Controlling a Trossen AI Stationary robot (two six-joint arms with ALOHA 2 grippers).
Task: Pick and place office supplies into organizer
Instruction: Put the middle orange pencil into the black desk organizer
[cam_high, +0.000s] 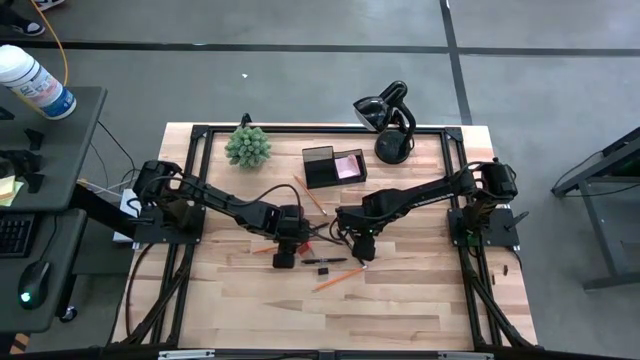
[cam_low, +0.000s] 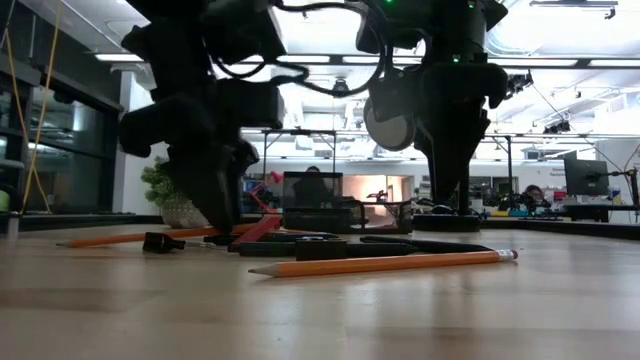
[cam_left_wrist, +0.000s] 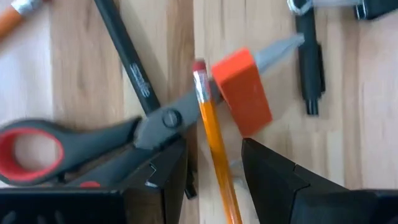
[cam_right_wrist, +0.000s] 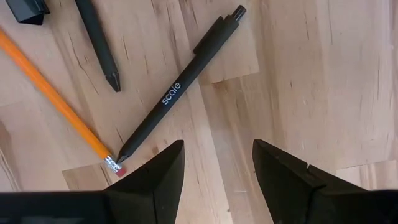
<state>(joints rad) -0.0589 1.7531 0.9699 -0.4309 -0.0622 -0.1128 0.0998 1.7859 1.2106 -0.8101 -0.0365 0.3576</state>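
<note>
Left fingers stand apart, low over the worktop, with a pencil running between them, untouched. Scissors lie just beyond, beside an orange block. Right fingers also gape wide, holding nothing; a black pen lies just ahead. Farther off stands the organizer.

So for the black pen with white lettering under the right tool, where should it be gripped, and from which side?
Grip the black pen mid-barrel, near the lettering, coming straight down with the open right tool turned so its fingers straddle the barrel. It lies flat and diagonal on bare wood, and its middle is clear of the orange pencil by its tip.
</note>
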